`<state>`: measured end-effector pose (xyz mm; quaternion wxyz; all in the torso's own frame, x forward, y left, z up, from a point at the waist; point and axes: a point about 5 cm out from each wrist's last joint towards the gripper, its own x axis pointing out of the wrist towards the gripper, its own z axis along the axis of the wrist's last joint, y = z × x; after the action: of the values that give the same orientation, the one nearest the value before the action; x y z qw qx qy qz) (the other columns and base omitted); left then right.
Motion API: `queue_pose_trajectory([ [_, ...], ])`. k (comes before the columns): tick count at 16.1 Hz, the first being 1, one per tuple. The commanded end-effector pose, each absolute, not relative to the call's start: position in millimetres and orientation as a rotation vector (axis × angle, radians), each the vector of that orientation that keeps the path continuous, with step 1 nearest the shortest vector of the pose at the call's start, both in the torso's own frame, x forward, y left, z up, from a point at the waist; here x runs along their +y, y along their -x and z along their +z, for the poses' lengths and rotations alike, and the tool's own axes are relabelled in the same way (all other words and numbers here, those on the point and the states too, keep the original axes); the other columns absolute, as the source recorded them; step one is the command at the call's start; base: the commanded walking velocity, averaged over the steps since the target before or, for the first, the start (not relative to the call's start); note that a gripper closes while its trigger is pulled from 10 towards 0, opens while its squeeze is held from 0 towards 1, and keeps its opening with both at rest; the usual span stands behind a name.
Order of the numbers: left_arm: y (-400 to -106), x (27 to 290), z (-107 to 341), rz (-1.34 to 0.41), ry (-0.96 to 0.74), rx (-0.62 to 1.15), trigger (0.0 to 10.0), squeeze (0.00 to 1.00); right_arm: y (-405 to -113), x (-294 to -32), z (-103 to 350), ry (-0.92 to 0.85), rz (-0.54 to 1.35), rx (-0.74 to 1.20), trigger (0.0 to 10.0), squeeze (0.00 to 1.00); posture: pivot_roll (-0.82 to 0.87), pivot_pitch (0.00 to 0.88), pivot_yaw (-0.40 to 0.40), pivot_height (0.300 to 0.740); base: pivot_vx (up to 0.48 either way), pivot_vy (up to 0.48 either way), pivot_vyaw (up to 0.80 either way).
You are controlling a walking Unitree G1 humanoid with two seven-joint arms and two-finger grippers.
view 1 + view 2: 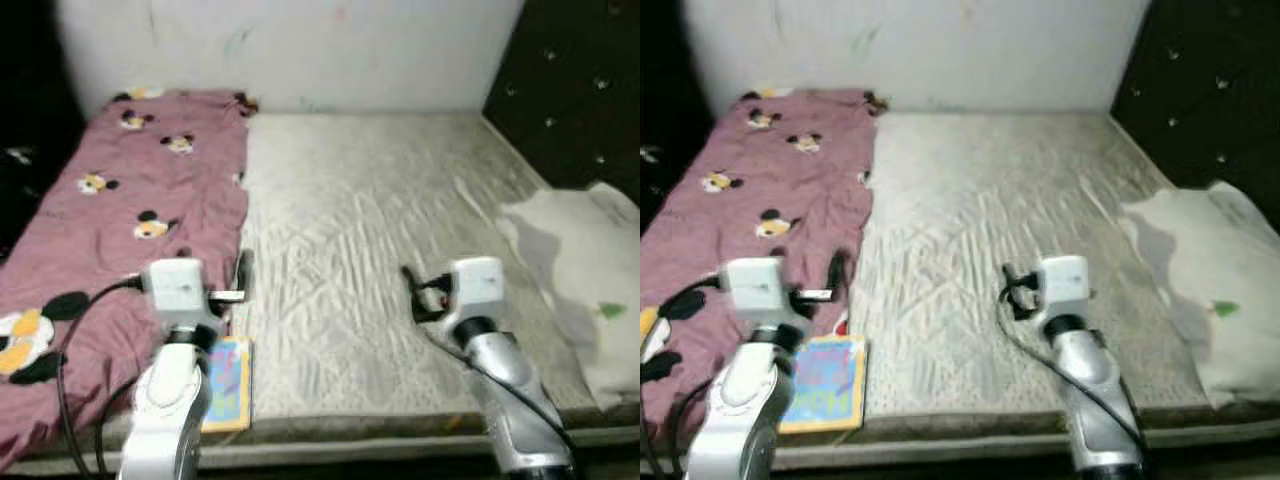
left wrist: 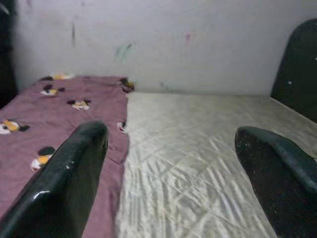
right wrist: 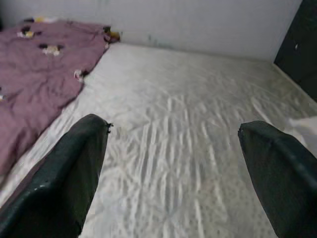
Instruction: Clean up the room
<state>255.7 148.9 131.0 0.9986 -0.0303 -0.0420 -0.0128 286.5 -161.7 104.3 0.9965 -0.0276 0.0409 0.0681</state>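
- Mattress (image 1: 380,260): bare, off-white quilted, fills most of the scene; runs back to a pale wall (image 1: 300,50) w/ faint scribble marks, none readable.
- Blanket (image 1: 130,210): mauve, cartoon-mouse print, spread over the mattress's left strip from wall to near edge, rumpled. No text legible on it.
- Headboard (image 1: 570,90): dark, tufted, along the right side.
- Pillow (image 1: 580,270): whitish, small green mark, lies at the mattress's right edge against the headboard.
- Book (image 1: 825,395): colourful cover, flat at the near edge of the mattress, just beside the blanket, partly under the left arm. Cover lettering too blurred to read.
- Left gripper (image 2: 168,173): held above the blanket/mattress border, near the book; fingers spread apart, nothing between.
- Right gripper (image 3: 173,168): over bare mattress, mid-right; fingers wide apart, empty.
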Motion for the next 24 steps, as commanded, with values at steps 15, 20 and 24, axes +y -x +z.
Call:
queue_pose_trajectory([
  [15,-256.0,164.5,127.3,0.069,0.077,-0.055,10.0,0.0,-289.2,-150.4,110.3,0.041,0.17,0.059,10.0,0.0,-0.08,0.0,-0.029,0.74,0.0,0.335,0.0],
  [20,-254.1,165.9,125.6,0.082,0.089,-0.042,10.0,0.0,-288.5,-149.9,109.6,0.042,0.171,0.061,10.0,0.0,-0.08,0.0,-0.03,0.74,0.0,0.48,0.0],
  [24,-255.7,165.2,128.8,0.07,0.074,-0.07,10.0,0.0,-288.5,-150.3,109.5,0.045,0.168,0.061,10.0,0.0,-0.08,0.0,-0.027,0.74,0.0,0.24,0.0],
])
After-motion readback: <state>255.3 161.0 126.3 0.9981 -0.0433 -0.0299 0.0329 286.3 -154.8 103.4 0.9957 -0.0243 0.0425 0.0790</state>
